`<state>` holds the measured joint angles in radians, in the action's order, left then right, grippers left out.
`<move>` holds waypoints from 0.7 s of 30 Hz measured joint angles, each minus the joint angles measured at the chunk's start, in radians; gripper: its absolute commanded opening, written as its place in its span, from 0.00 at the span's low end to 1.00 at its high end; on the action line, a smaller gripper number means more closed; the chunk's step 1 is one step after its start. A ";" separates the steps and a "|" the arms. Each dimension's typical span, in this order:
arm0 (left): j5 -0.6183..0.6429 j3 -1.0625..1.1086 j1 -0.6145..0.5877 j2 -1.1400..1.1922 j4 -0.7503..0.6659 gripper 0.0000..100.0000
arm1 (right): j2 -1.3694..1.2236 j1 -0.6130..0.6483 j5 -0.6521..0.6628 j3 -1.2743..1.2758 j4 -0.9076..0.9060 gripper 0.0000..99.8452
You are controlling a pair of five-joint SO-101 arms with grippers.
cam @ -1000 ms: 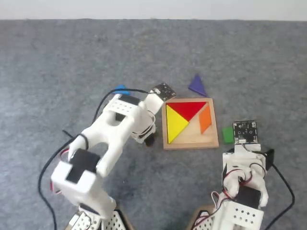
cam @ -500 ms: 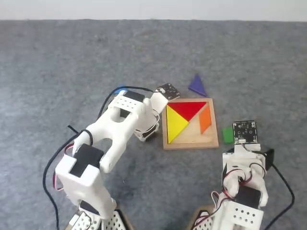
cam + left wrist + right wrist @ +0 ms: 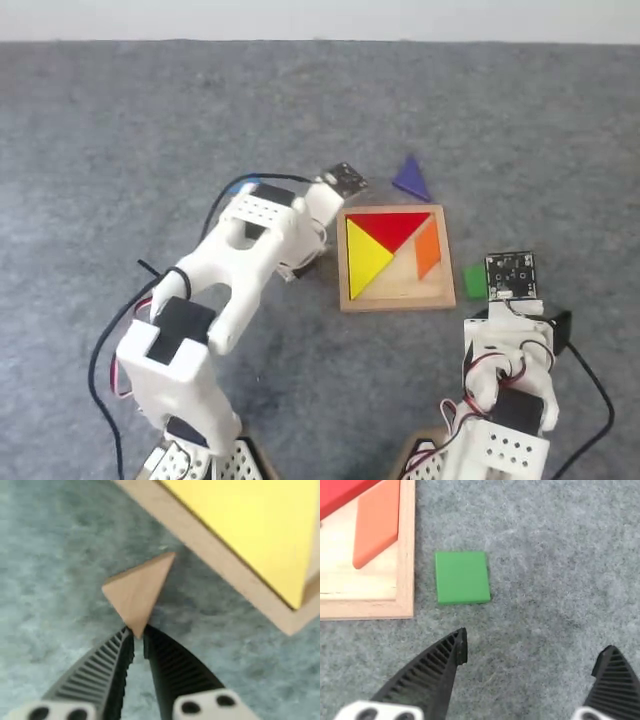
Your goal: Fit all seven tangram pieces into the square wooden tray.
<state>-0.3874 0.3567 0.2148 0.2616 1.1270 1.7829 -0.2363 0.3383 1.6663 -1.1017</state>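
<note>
Tray (image 3: 392, 300) is lying on the grey tabletop (image 3: 150, 120), between the two arms. Three pieces are sitting inside it: yellow triangle (image 3: 364, 258) along the side nearest the left arm, red triangle (image 3: 392, 228) along the far side, orange parallelogram (image 3: 428, 248) against the side nearest the right arm. The near part of the tray floor is showing bare wood.

Tan triangle (image 3: 140, 587) is just beside the tray's outer rim, on the yellow-triangle side, apart from the rim. Left gripper (image 3: 138, 635) is pinching one corner of it, fingers almost together around that tip. Whether the piece is resting on the tabletop or lifted cannot be told.

Purple triangle (image 3: 411, 178) is lying on the tabletop just beyond the tray's far edge. Green square (image 3: 462, 577) is lying flat just beside the tray's rim on the right arm's side, not touching it.

Right gripper (image 3: 534, 652) is hanging near the green square with its fingers spread wide, holding nothing and apart from the piece.

Left arm (image 3: 250, 250) is stretching across to the tray's side; right arm (image 3: 510, 340) is sitting folded near its base.
</note>
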 measured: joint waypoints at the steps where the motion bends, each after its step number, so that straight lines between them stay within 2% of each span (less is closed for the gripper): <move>1: 0.000 -0.005 -0.015 -0.018 0.000 0.02 | 0.000 0.000 0.000 0.000 0.000 0.39; 8: -0.035 -0.011 -0.054 -0.083 0.000 0.18 | 0.000 0.000 0.000 0.000 0.000 0.39; 17: -0.041 -0.011 -0.049 -0.083 -0.130 0.18 | 0.000 0.000 0.000 0.000 0.000 0.39; 21: -0.044 -0.066 -0.049 0.026 -0.141 0.18 | 0.000 0.000 0.000 0.000 0.000 0.39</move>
<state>-0.4319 0.2908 0.1657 0.2877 0.9858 1.7829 -0.2363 0.3383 1.6663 -1.1017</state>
